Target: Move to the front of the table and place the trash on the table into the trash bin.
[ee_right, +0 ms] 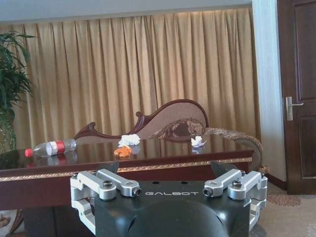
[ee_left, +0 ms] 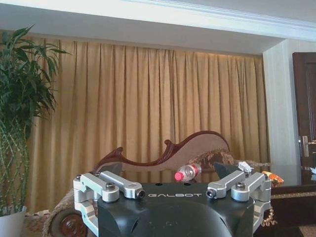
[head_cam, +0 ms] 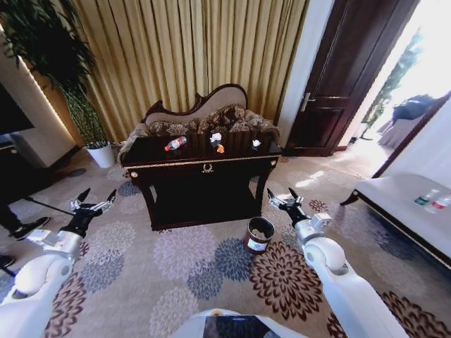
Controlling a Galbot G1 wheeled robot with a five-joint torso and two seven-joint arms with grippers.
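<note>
The dark glossy table (head_cam: 204,167) with gold trim stands ahead, in the middle of the head view. On its top lie a clear bottle (head_cam: 175,144) with a red cap, crumpled white paper (head_cam: 215,137), a small orange scrap (head_cam: 220,148) and a small white-dark piece (head_cam: 256,144). The right wrist view shows the bottle (ee_right: 49,148), paper (ee_right: 130,139) and scrap (ee_right: 122,151) across the tabletop. The round brown trash bin (head_cam: 258,235) sits on the carpet by the table's front right leg. My left gripper (head_cam: 99,194) hangs open short of the table's left side. My right gripper (head_cam: 280,192) is open just above and beyond the bin.
A carved chaise (head_cam: 204,113) and gold curtains back the table. A plant in a white pot (head_cam: 102,155) stands far left, a dark door (head_cam: 338,84) at the right. A pale bench (head_cam: 409,204) lines the right side. Someone's shoe (head_cam: 28,227) shows at the left. Patterned carpet lies open before the table.
</note>
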